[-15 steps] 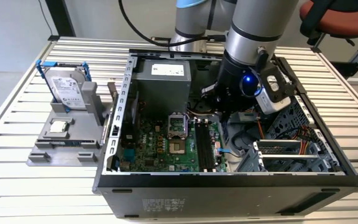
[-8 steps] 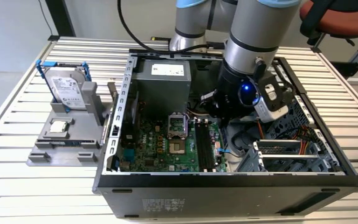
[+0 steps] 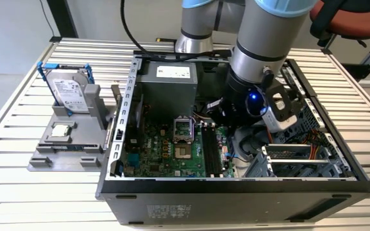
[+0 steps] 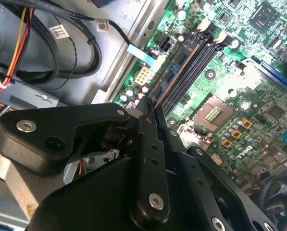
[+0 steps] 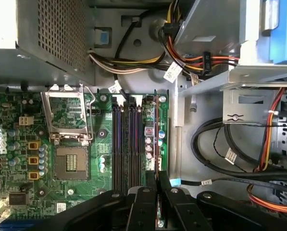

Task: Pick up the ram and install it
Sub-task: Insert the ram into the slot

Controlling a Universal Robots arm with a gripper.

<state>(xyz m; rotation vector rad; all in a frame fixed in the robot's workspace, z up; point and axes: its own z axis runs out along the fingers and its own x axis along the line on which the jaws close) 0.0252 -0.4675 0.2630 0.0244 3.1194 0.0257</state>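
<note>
Here the black metal tool [image 5: 157, 185] pinches the thin green ram [image 5: 156, 134] beside long dark slots [image 5: 126, 144].

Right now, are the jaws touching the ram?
Touching. In the first wrist view, the gripper is closed on the ram, whose thin edge runs up from between the jaws beside the memory slots.

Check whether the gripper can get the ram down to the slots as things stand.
Probably yes. The gripper is shut on the ram, held edge-on beside the slots. The nearby cables lie off to the side, so nothing seems to block it.
</note>
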